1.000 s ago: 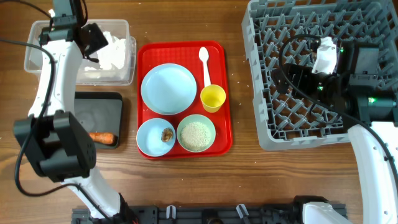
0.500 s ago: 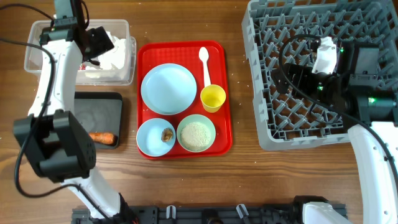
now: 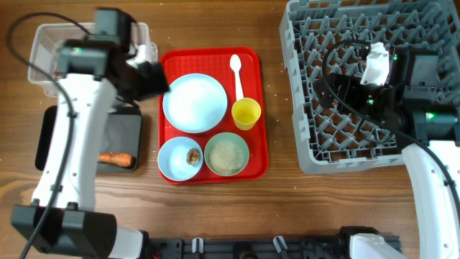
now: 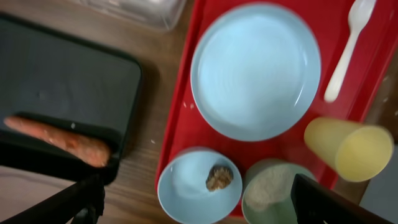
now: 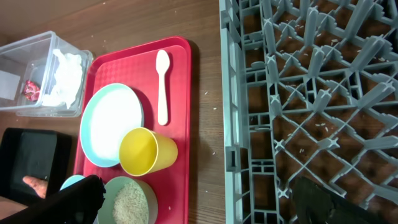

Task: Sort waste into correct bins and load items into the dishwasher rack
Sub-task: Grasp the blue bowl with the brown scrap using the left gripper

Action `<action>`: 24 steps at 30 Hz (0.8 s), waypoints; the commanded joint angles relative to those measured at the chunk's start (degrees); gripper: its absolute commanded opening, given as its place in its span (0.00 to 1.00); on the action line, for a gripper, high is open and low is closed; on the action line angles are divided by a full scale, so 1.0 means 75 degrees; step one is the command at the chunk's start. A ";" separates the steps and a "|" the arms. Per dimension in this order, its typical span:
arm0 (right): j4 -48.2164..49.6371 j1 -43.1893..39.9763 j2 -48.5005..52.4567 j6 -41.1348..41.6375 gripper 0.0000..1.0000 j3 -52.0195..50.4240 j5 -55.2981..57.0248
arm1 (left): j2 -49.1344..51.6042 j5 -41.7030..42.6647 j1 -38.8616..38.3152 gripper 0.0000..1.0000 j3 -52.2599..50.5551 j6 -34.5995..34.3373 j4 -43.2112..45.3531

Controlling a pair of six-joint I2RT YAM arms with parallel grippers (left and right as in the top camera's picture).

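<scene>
Left gripper (image 4: 199, 208): fingers spread wide, nothing between them; it hangs over the left edge of the red serving tray (image 3: 169, 61), beside the plate and short of the bowl (image 4: 183, 186) with the brown scrap (image 4: 219, 177). Judgement: that scrap is the next waste to lift, hence the open fingers heading its way.

Beside it, the second bowl (image 3: 247, 153) holds loose rice (image 3: 227, 155); neither bowl can be racked before emptying.

Plate (image 4: 255, 68), spoon (image 4: 345, 50) and yellow cup (image 4: 348, 149) sit on the same tray, clean, untouched.

Left of the tray: black tray (image 4: 68, 87) with the carrot (image 4: 59, 140) lying in it, so food waste appears to belong there; clear tub (image 5: 25, 50) beyond it holds the napkin (image 5: 65, 74) and red wrapper (image 5: 30, 89), the dry waste.

Right gripper (image 5: 202, 202): fingers also parted, empty; parked above the dishwasher rack (image 3: 302, 129), presumably waiting to receive dishes. Rack holds no dishes; a few white specks on its lattice, too small to identify.
</scene>
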 commanded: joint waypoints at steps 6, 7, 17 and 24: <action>-0.0009 0.0012 0.0050 -0.0108 1.00 0.0079 0.0079 | -0.0134 0.0015 -0.2122 0.89 -0.2046 -0.1667 0.0052; -0.0009 0.0012 0.0050 -0.0111 1.00 0.0079 0.0079 | -0.0254 -0.0061 -0.2398 0.89 -0.2393 -0.1950 0.0192; 0.0023 0.0012 0.0050 -0.0099 1.00 0.0079 0.0076 | -0.2317 0.0204 -0.3573 0.93 -0.5205 -0.1953 0.1606; -0.0064 0.0012 0.0050 -0.0085 1.00 0.0079 0.0076 | -0.1816 0.0198 -0.3570 0.71 -0.5869 -0.1303 0.2256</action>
